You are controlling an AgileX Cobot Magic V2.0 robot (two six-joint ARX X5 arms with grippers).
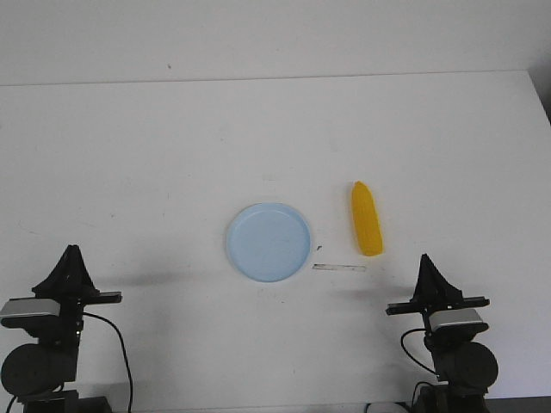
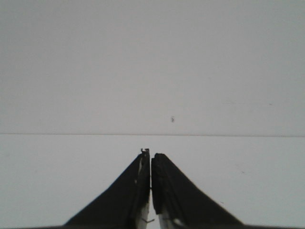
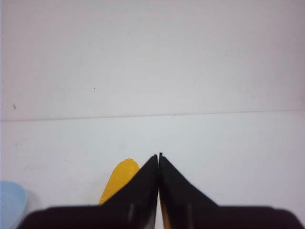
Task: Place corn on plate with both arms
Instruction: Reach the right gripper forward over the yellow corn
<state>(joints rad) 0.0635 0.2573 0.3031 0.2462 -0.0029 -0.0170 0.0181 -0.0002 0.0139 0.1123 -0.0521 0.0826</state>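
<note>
White table point(image 1: 129, 172): plate point(image 1: 269, 242) centre, corn point(image 1: 366, 218) just right of it, apart. Left gripper point(image 1: 72, 251) and right gripper point(image 1: 426, 260) at near edge, jaws closed, holding nothing.

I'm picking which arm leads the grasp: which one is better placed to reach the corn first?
Probably the right gripper: the corn lies on its side of the plate, just ahead of it. The left gripper sits beyond the plate. Both are shut.

corn point(image 3: 119, 179): lower part hidden behind right end effector point(image 3: 158, 157) | plate point(image 3: 10, 202): cut off at 8 o'clock frame edge | desk point(image 1: 129, 172) mark near plate: too small to identify
</note>
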